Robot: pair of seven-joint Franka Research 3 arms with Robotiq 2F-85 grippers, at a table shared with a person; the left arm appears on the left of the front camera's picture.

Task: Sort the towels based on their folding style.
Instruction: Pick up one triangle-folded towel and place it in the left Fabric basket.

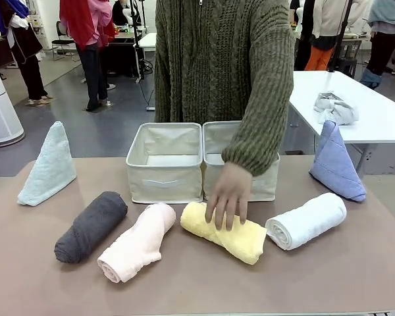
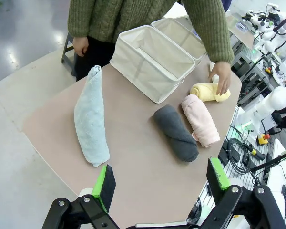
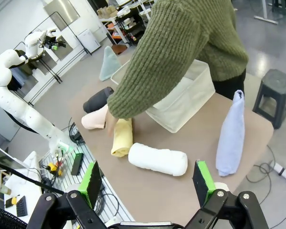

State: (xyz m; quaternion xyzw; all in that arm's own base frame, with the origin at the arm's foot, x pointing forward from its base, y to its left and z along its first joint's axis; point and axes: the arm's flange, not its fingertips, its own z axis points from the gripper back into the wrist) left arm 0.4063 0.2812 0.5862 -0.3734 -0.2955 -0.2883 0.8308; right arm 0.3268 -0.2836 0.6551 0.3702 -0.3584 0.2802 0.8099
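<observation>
One hand (image 1: 228,195) on yellow towel (image 1: 250,241)

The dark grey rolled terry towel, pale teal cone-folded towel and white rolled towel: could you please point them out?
dark grey rolled terry towel (image 1: 91,227): front view, roll's middle.
pale teal cone-folded towel (image 1: 49,170): front view, front face.
white rolled towel (image 1: 309,219): front view, roll's middle.

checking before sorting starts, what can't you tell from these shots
- Front view: the sleeve covers much of the right bin, contents unclear.
- Front view: the hand hides the middle of the yellow towel.
- Right wrist view: the sleeve hides one end of the pink towel and grey towel.
</observation>
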